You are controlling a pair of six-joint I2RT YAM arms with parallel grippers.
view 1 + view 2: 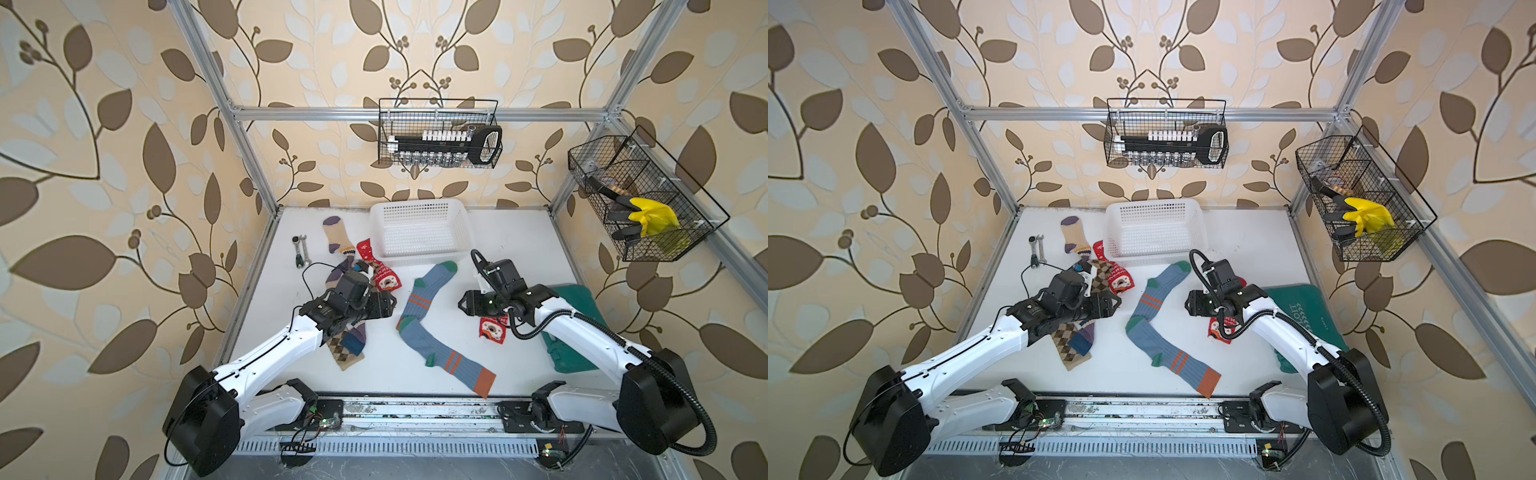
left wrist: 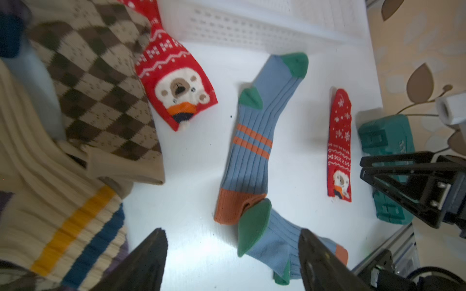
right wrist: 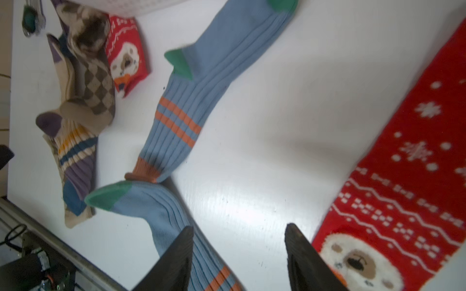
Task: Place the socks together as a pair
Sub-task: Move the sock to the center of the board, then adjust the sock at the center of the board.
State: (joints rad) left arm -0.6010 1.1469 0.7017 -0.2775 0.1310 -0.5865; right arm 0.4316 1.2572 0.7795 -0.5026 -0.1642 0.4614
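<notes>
The left gripper and the right gripper both hang low over the white table with their jaws apart and nothing in them. The two blue socks lie in the middle between the arms, and the orange cuff of the far blue sock touches the green toe of the near blue sock. One red bear sock lies by the right arm and the other red bear sock lies near the white basket, well apart, while the brown argyle socks sit in a heap under the left arm.
</notes>
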